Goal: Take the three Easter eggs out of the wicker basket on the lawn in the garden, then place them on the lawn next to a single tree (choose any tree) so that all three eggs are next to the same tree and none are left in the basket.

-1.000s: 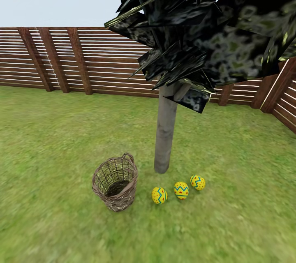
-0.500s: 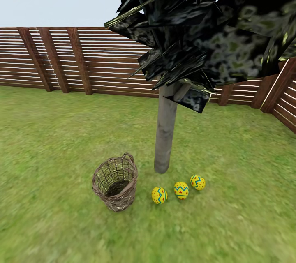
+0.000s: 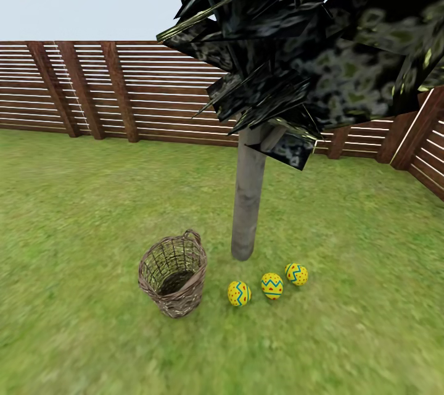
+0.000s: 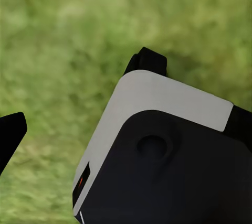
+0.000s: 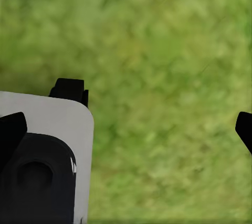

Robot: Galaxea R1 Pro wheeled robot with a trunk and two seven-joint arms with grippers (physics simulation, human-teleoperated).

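- While my head camera looks over the mottled green lawn (image 3: 92, 210), three yellow zigzag-banded Easter eggs (image 3: 272, 285) lie beside the pale grey-brown tree trunk (image 3: 248, 197).
- The grey-brown woven-twig wicker basket (image 3: 173, 274) stands just left, seemingly empty.
- My left gripper (image 4: 79, 98) and right gripper (image 5: 128, 129) hang over grass; the right is parted; whether the left is parted or closed, I cannot tell.

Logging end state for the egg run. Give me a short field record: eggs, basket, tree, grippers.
eggs: three yellow eggs with blue zigzag bands, left, middle, right, in a row on the green lawn, near the trunk base
basket: grey-brown woven wicker basket, upright, no egg visible inside, left of the eggs
tree: pale grey-brown trunk under dark foliage, just behind the eggs
fence: brown slatted wooden fence at the back
grippers: right wrist view shows a black fingertip at each side edge, wide apart, nothing between; left unclear
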